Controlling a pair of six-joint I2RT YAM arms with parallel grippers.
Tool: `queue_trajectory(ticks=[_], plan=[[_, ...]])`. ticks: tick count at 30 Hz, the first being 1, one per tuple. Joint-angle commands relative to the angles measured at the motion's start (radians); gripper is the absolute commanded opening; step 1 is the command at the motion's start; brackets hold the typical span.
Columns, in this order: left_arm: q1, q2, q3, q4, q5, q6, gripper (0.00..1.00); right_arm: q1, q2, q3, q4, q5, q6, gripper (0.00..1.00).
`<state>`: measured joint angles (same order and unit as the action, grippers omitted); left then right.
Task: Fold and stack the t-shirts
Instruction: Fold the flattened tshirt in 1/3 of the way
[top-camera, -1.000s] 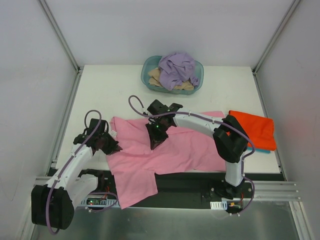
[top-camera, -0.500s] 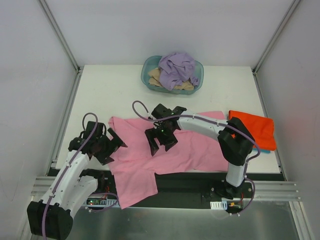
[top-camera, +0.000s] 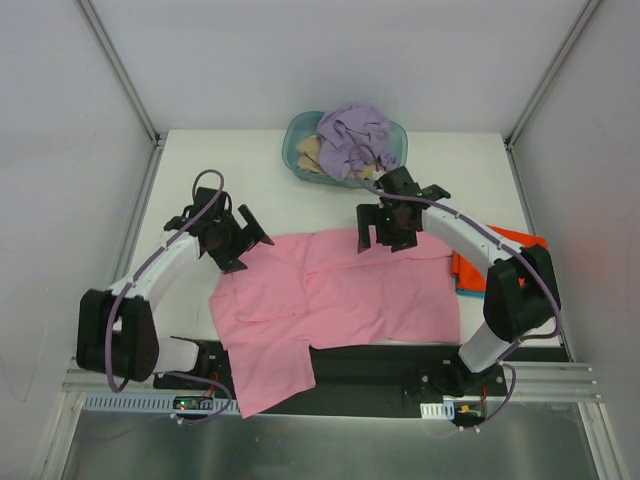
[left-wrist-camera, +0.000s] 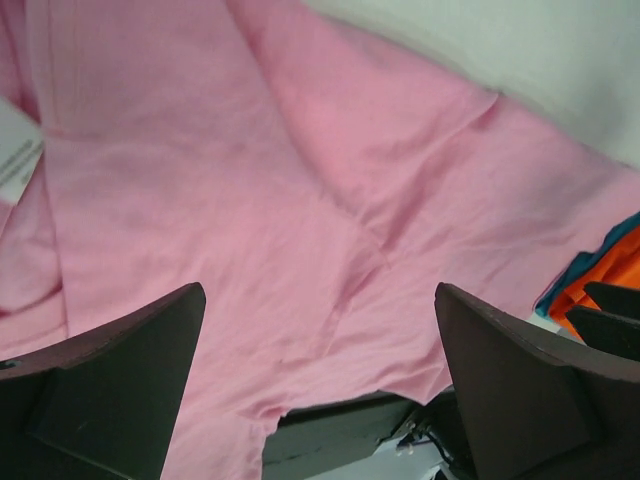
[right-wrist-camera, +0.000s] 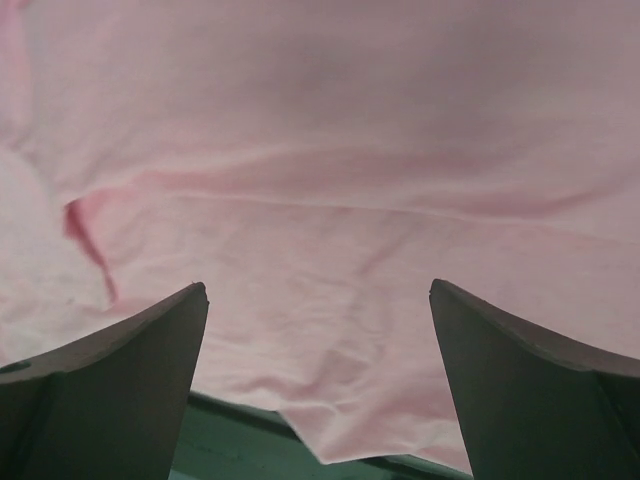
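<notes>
white counter (top-camera: 250, 170) in a white-walled bay. nearest, pink t-shirt (top-camera: 340, 295) lies spread flat, its lower left part hanging off the near edge. left arm (top-camera: 160, 265) reaches over the shirt's far left corner, left jaws wide open, gripping nothing. right arm (top-camera: 470, 235) is over the shirt's far edge, right jaws wide open too, empty. orange-red t-shirt (top-camera: 468, 272) sits folded at the right, just beside the pink one, partly hidden by the right arm. at the back, teal basket (top-camera: 296, 150) holds lavender t-shirt (top-camera: 352, 135) heaped over tan t-shirt (top-camera: 310, 152).
</notes>
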<state>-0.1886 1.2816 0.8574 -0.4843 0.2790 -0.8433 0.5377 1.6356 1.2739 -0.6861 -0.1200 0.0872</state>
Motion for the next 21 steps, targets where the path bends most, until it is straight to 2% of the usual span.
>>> queue_trajectory(ticks=[1,4,11,21], plan=[[0.000,0.193,0.104,0.136,-0.030,0.032,0.99,-0.126,0.027,-0.028,0.051,0.066,-0.075,0.97],[0.018,0.325,0.164,0.136,-0.044,0.033,0.99,-0.212,0.091,-0.002,0.060,0.039,-0.080,0.97],[0.089,0.481,0.230,0.136,-0.086,0.050,0.99,-0.333,0.236,0.047,0.091,0.017,-0.070,0.97],[0.170,0.685,0.413,0.127,-0.029,0.110,0.99,-0.366,0.408,0.223,0.033,-0.026,-0.067,0.97]])
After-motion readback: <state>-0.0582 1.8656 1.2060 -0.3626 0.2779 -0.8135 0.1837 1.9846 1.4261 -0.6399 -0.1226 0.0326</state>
